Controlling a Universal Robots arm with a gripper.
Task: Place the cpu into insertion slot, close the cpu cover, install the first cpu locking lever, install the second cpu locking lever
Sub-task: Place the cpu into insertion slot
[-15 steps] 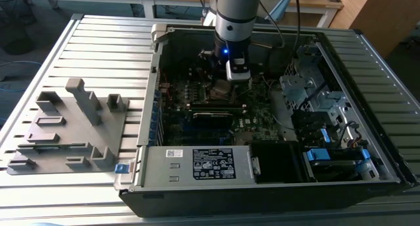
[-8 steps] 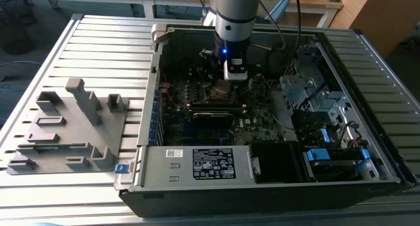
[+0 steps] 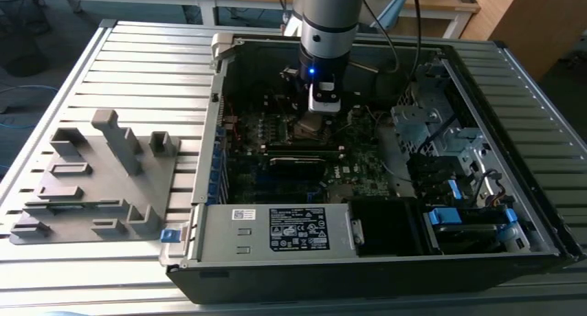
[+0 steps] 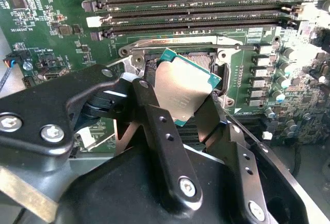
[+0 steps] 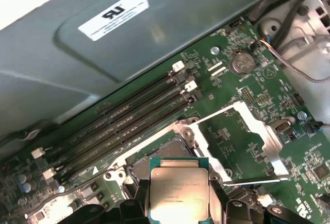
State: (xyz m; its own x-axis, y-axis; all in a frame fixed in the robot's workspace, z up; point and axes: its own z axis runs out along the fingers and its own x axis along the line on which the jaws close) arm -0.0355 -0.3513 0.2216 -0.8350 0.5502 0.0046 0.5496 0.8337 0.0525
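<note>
Cpu (image 4: 183, 87) pinched at two opposite edges by the gripper (image 4: 180, 105), fingers drawn in only to its width, held over the slot (image 5: 164, 152) on the motherboard (image 5: 232, 49), seemingly not yet seated. Cover (image 5: 271, 147) swung open beside the slot, so first step in hand: placement. Calls for squaring it to the slot's rim and a level, gentle descent before any release.

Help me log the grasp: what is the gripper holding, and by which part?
The gripper holds the cpu, its fingers clamping two opposite edges and leaving the metal top bare.
</note>
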